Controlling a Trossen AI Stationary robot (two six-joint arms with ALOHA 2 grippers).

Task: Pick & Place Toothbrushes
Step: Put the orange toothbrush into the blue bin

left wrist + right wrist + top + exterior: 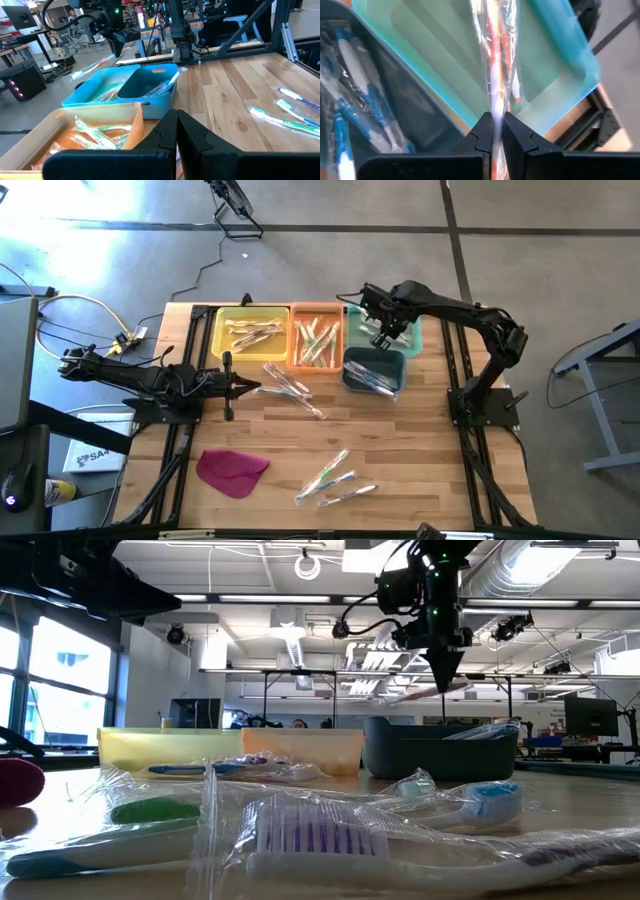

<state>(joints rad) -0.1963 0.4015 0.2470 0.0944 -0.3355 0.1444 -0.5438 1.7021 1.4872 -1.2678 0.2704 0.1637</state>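
**Right gripper clamped on wrapped toothbrush above teal tray**

The right gripper [493,131] is seen closed on an orange-handled toothbrush [496,60] in a clear wrapper, pinched between its two dark fingers. The brush is held in the air above the light teal tray [412,340], which is seen holding other wrapped toothbrushes in the right wrist view. In the high view the right gripper [384,332] is positioned over that tray at the far right end of the row of bins.

Just beside the teal tray, a dark blue bin [372,370] is noted, holding several blue-handled toothbrushes [350,100]. An orange bin [316,340] with green and pink brushes and a yellow bin [250,332] with pale brushes are set in line to its left.

The left gripper [254,389] is found shut and empty, held high over the wooden table [420,460] near the yellow bin.

Loose wrapped toothbrushes [292,388] are observed on the table in front of the bins, just beside the left gripper. A second group of toothbrushes [335,480] is recorded near the front edge. A magenta cloth [231,471] is lying well apart from the bins, at the front left.
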